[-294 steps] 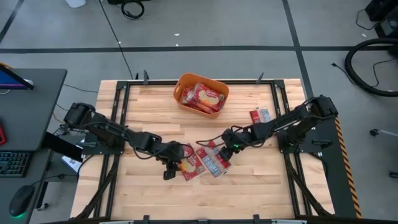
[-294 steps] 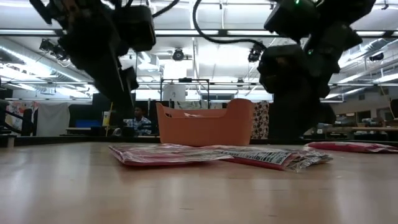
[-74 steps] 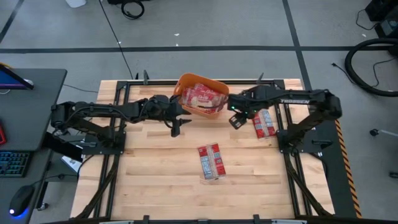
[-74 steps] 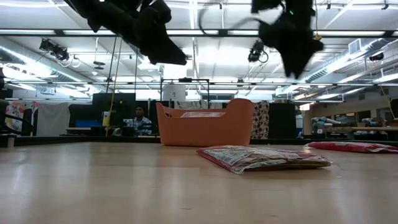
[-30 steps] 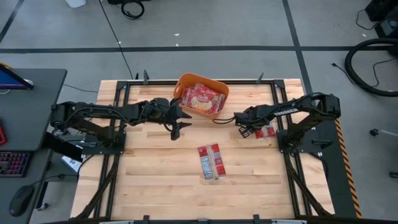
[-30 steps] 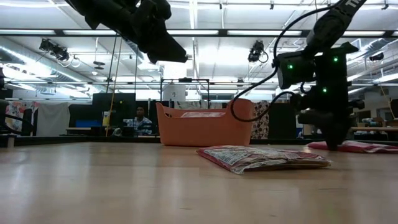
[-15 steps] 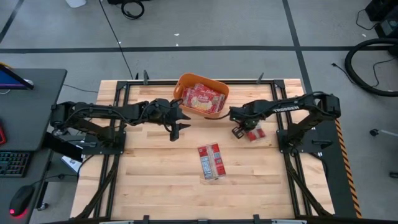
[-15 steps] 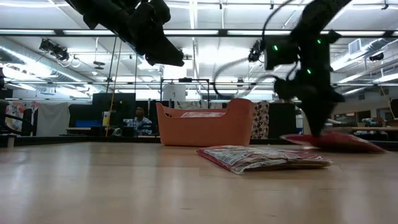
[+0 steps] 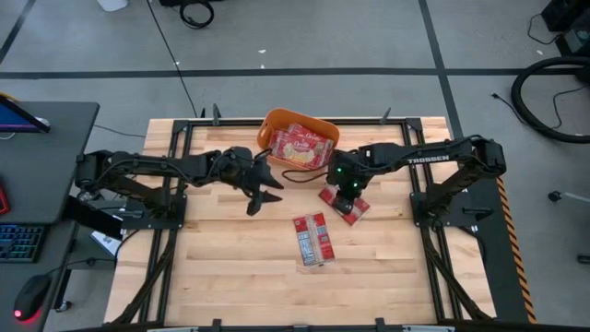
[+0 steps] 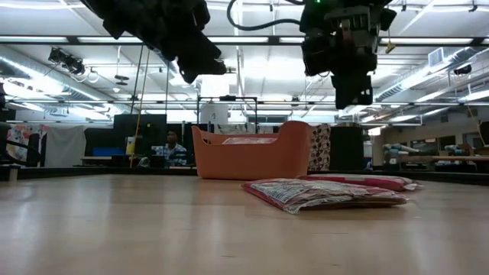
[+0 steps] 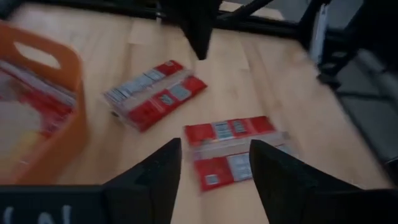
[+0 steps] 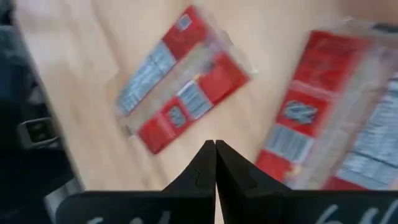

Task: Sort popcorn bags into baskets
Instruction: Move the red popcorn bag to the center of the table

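Observation:
The orange basket (image 9: 268, 130) stands at the table's far middle with several red popcorn bags (image 9: 300, 146) inside. One bag (image 9: 312, 238) lies flat at mid-table. Another bag (image 9: 354, 208) lies flat just right of it, below my right gripper (image 9: 348, 189). That gripper is shut and hangs well above the table (image 10: 353, 99), with nothing between its fingers (image 12: 215, 149). My left gripper (image 9: 261, 192) hovers open just left of the basket's near corner, raised off the table, and holds nothing (image 11: 214, 165).
Bare wooden tabletop (image 9: 230, 267) spreads along the near side and to the left. Dark frame rails (image 9: 417, 157) run along the table's sides. Beyond the table, a person (image 10: 170, 145) sits far off in the room.
My right gripper has drawn the bag near the table's right edge along the table toward its middle. The gripper has then risen clear, and the bag now lies flat beside the mid-table bag.

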